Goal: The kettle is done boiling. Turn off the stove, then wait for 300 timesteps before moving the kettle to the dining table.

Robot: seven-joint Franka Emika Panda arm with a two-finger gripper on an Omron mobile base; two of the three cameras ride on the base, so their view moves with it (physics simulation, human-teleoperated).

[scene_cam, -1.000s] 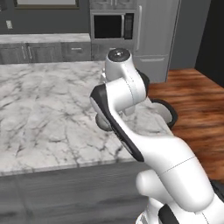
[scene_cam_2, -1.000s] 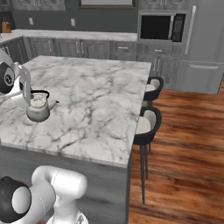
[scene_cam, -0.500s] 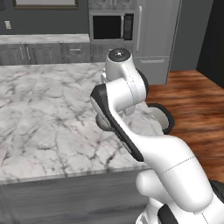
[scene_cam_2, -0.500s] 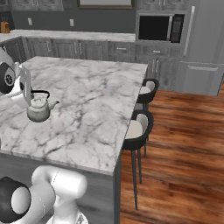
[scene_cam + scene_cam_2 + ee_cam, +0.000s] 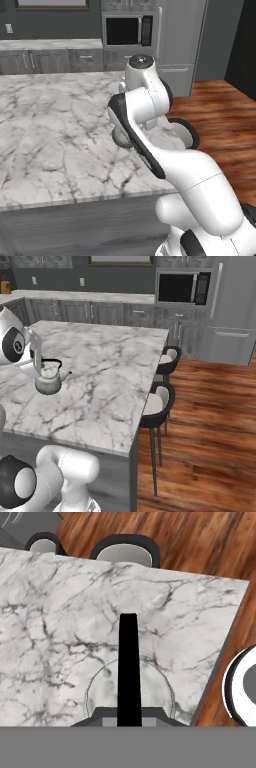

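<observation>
Since the earlier frames we saw the base roll, so the whole scene slid: the dining table (image 5: 100, 376) sat nearer and its two stools (image 5: 159, 401) shifted left in the right base view. The kettle (image 5: 49, 380) kept its spot beside the arm, near the table's left side.

We noted the kettle (image 5: 131, 687) over the marble top, well inside the table's near edge; whether it rested on the marble or hung just above it we could not tell. In the hand view its thin black handle (image 5: 129, 667) ran straight up from between the fingers, the round lid below it. The gripper (image 5: 129, 719) was clenched on that handle.

In the left base view the white arm (image 5: 150, 130) stood in front of the table (image 5: 55, 130). Beyond the table stood a microwave (image 5: 181, 288) and a tall fridge (image 5: 232, 311); a wood floor (image 5: 205, 421) ran along its right side.
</observation>
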